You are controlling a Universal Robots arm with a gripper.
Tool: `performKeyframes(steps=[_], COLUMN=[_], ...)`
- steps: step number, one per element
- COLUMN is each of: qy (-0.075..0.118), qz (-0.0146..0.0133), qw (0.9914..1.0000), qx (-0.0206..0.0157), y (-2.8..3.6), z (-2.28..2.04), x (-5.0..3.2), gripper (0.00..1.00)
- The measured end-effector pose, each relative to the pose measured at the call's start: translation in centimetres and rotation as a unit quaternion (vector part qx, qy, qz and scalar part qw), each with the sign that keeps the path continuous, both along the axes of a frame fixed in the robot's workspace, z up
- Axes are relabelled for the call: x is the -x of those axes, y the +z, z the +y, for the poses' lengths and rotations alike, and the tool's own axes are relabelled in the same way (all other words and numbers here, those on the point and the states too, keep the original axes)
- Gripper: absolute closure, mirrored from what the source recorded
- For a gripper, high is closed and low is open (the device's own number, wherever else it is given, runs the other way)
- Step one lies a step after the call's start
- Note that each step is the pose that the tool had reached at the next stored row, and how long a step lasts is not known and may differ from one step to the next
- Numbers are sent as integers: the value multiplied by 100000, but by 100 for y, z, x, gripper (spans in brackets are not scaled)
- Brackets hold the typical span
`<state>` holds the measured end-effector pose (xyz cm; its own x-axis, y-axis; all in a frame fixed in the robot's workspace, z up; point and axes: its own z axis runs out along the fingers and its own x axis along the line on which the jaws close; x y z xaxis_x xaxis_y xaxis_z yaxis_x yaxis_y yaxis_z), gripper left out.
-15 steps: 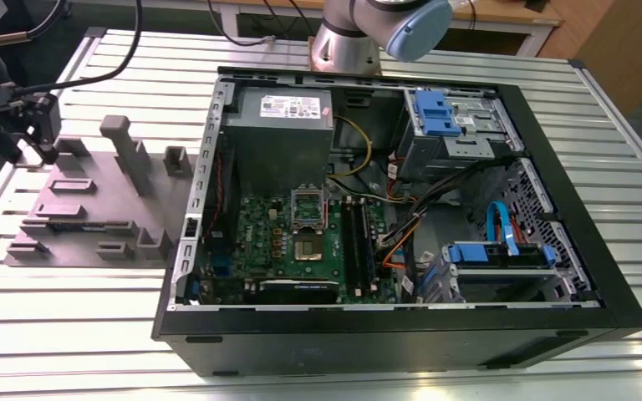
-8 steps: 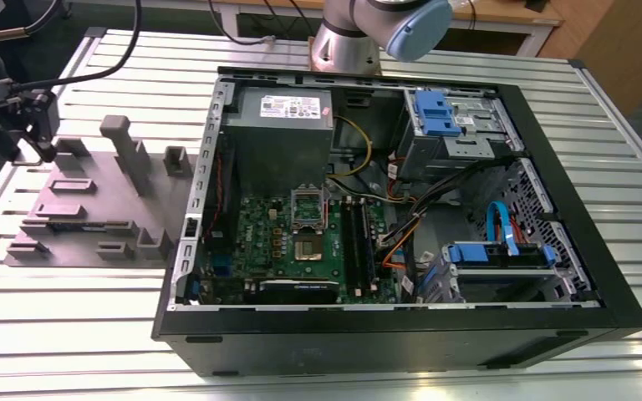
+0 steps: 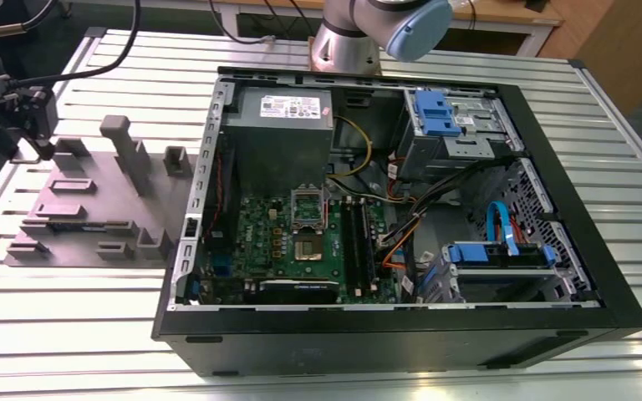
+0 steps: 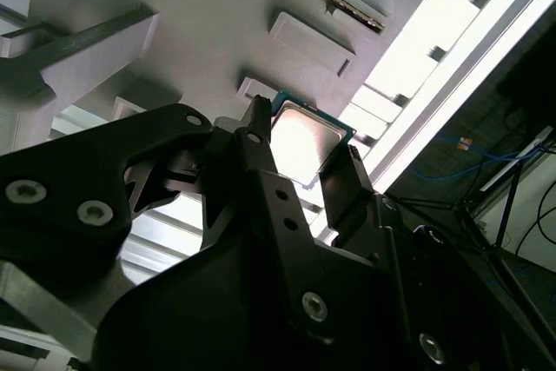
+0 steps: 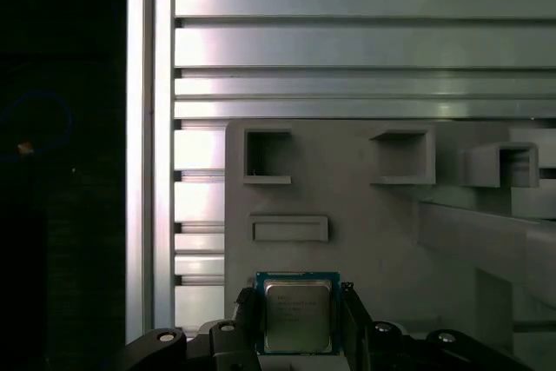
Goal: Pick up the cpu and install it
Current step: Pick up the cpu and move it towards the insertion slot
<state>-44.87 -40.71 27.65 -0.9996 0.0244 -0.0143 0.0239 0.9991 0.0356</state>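
The cpu [image 5: 298,323], a small square chip with a silver top and a thin green rim, sits between my gripper's [image 5: 298,301] two black fingers, which press on two opposite edges. In the second wrist view the cpu [image 4: 306,132] shows just over the grey fixture block [image 4: 200,15], with the gripper [image 4: 302,152] shut on it. In the exterior view the gripper [image 3: 40,144] hangs over the far corner of the fixture block [image 3: 87,209], at that view's left. The green motherboard [image 3: 298,242] with its socket [image 3: 304,244] lies inside the open computer case [image 3: 410,326].
Tall posts [image 3: 126,159] and recesses [image 5: 268,155] stand out on the fixture block. Inside the case are a grey power-supply box [image 3: 285,117], blue drive brackets [image 3: 438,113], memory slots [image 3: 354,242] and loose cables [image 3: 410,225]. The slatted metal table [image 3: 64,309] ends close to the gripper.
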Motion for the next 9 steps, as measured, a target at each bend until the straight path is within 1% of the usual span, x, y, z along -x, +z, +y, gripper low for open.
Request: performKeyframes(steps=[9], qy=[4], qz=[-3], qw=[100000], qx=[-2], y=[41], z=[0], x=[0], gripper=[53])
